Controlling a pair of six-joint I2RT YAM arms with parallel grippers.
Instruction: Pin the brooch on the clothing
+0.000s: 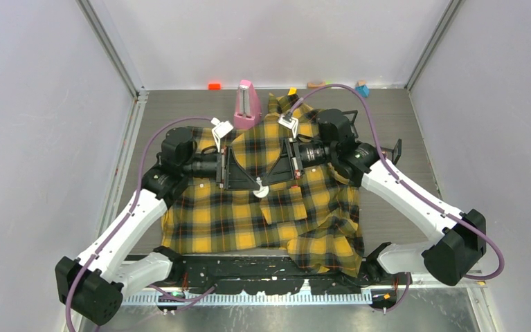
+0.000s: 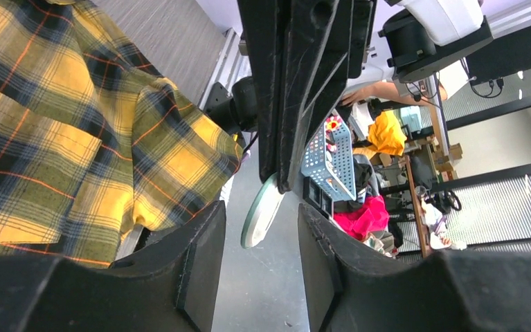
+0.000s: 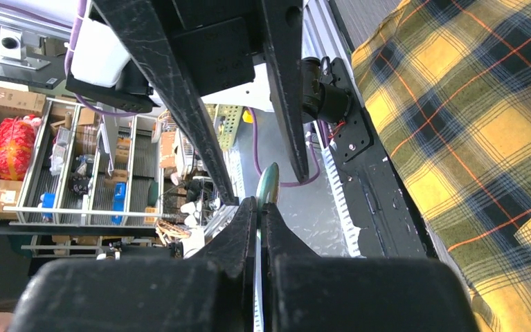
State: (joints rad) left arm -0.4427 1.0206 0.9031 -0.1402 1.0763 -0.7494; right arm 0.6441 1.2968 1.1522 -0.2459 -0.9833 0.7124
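Observation:
The yellow-and-black plaid shirt (image 1: 248, 228) lies spread on the table, and also shows in the left wrist view (image 2: 34, 124) and the right wrist view (image 3: 484, 104). My two grippers meet tip to tip above its chest. My right gripper (image 1: 271, 182) is shut on the brooch (image 1: 262, 191), a small round pale disc. In the right wrist view the brooch (image 3: 268, 181) shows edge-on, greenish, pinched in the right gripper (image 3: 259, 207). My left gripper (image 1: 251, 181) is open. In the left wrist view the brooch (image 2: 261, 211) hangs between the spread left gripper (image 2: 261, 238), touching neither finger.
A pink wedge-shaped object (image 1: 247, 104) stands behind the shirt. Small coloured blocks lie along the back wall: orange (image 1: 214, 86), yellow (image 1: 292, 91), blue (image 1: 363, 89). A small black frame (image 1: 395, 149) sits right of the right arm. A black rail (image 1: 262, 277) runs along the near edge.

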